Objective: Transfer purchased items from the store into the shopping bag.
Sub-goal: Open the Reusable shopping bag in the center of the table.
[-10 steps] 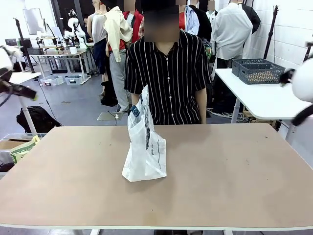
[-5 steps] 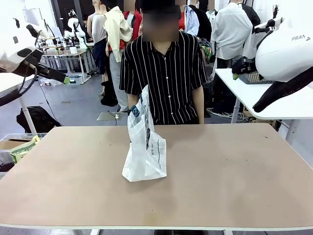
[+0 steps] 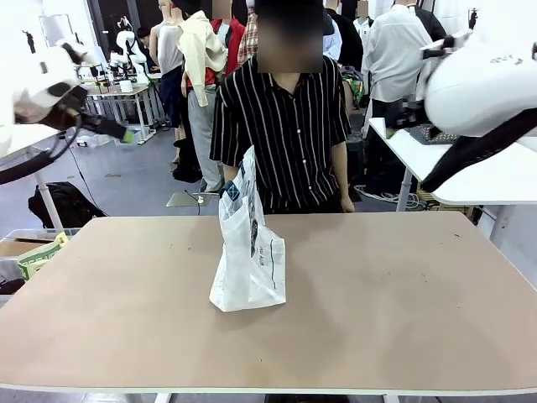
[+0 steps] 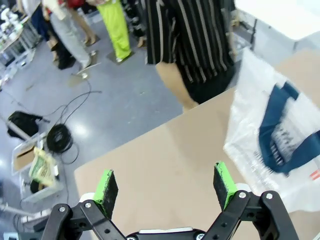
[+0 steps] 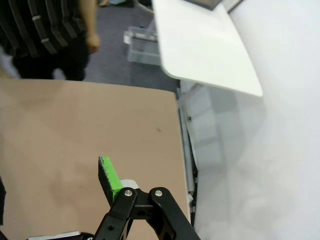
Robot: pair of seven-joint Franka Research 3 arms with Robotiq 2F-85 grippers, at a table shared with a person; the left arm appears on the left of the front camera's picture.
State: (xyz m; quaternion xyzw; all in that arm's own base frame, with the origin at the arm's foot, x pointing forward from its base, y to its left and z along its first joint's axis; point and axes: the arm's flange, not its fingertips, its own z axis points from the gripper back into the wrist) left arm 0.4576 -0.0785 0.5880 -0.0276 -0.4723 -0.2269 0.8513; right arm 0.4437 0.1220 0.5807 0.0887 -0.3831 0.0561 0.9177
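The shopping bag [image 3: 246, 243] stands upright left of the table's middle, translucent white with navy print; it also shows as the bag [image 4: 275, 135] in the left wrist view. My left gripper [image 4: 165, 185] is open with nothing between its green pads, high over the table's far left part; its fingers [image 3: 113, 128] point right. My right arm [image 3: 482, 80] hangs high at the right, and one green finger [image 5: 109, 177] shows with nothing on it. The store [image 3: 436, 133] is mostly hidden behind that arm. The purchased items are out of view.
A person in a striped shirt [image 3: 281, 126] stands at the far edge behind the bag, hands down. A white side table [image 3: 470, 180] stands at the right, past the table's right edge [image 5: 177, 130]. Boxes [image 3: 38, 252] lie on the floor at the left.
Both arms have risen into view from the sides. The left gripper has moved right, and the right arm has swung left in front of the store. The bag has not moved.
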